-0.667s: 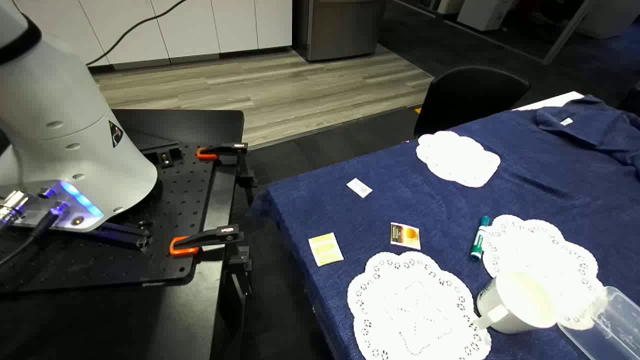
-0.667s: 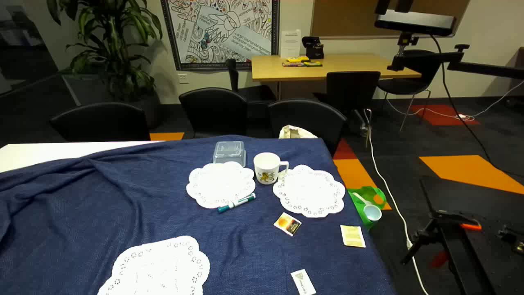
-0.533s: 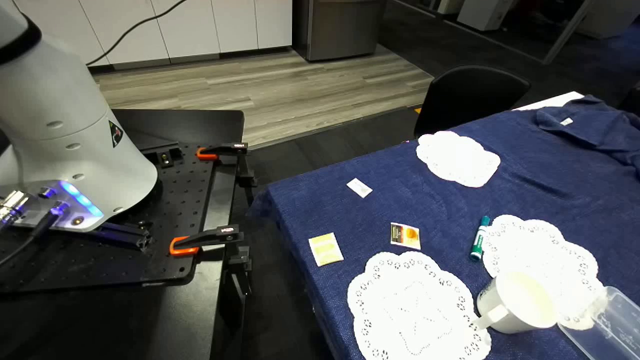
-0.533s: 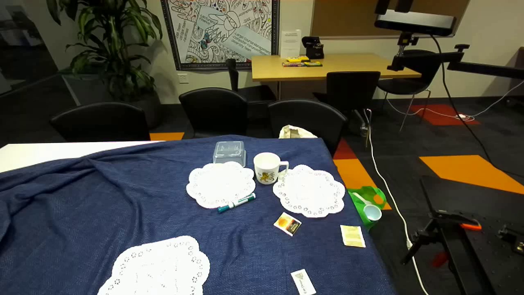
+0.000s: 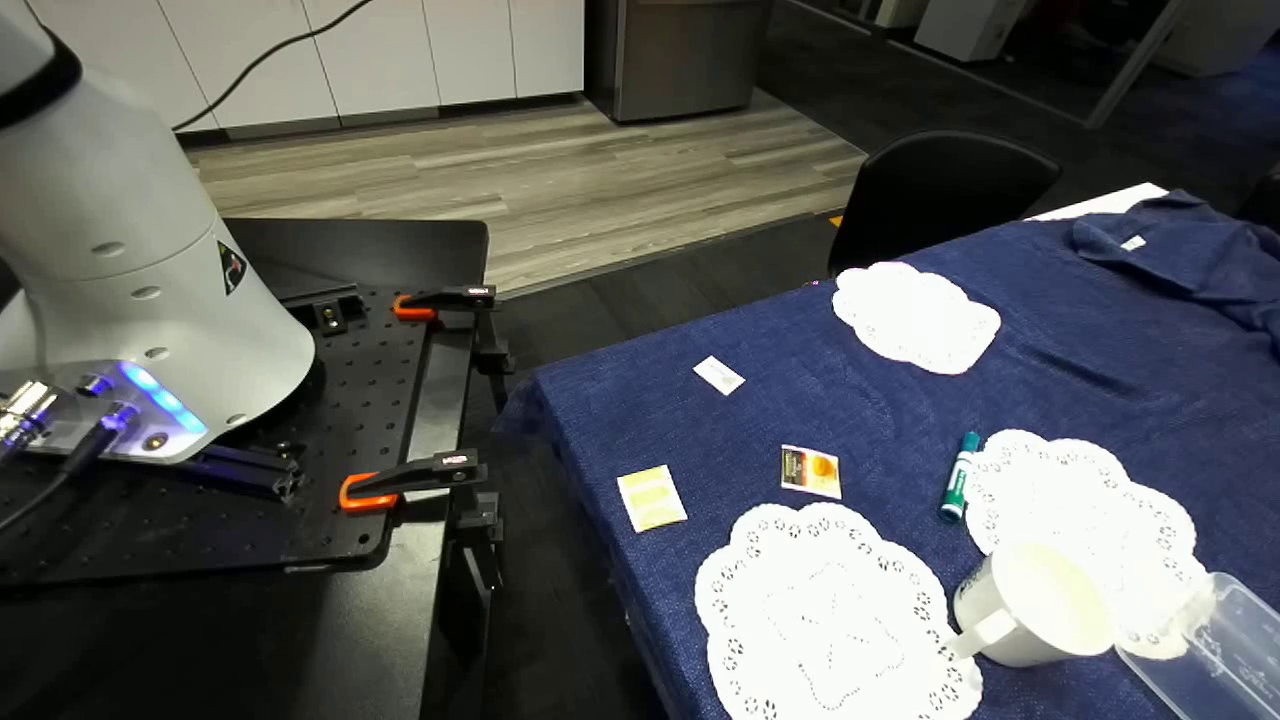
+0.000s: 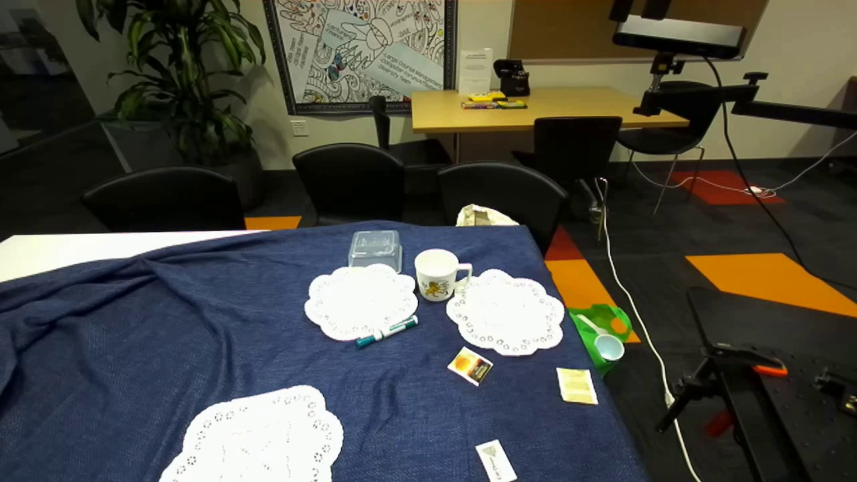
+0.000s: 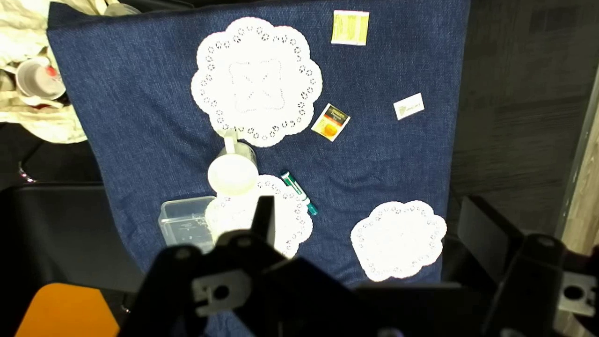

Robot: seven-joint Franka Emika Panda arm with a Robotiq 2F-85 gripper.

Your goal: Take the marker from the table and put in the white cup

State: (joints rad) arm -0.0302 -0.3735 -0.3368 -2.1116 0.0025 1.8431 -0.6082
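The marker [image 5: 958, 477] lies on the table [image 5: 870, 420], teal-green with a white band, at the edge of a doily. It also shows in an exterior view [image 6: 388, 332] and in the wrist view [image 7: 298, 192]. The white cup [image 6: 436, 271] stands upright between two doilies, near the marker; it also shows in an exterior view [image 5: 1040, 610] and in the wrist view [image 7: 232, 173]. My gripper [image 7: 374, 217] is wide open and empty, high above the table. In the wrist view the marker appears beyond and right of the left finger. The cup's inside is overexposed.
White doilies [image 6: 505, 313] lie on the cloth, one [image 7: 398, 241] apart from the others. A clear plastic container [image 6: 375, 251] stands beside the cup. Tea packets [image 6: 471, 365] and a small white packet [image 6: 496, 460] lie nearer the table's edge. A green bag [image 6: 599, 335] hangs at the side.
Two dark shapes at the top edge of an exterior view have shifted slightly left. The marker, the cup and everything else on the table have not moved.
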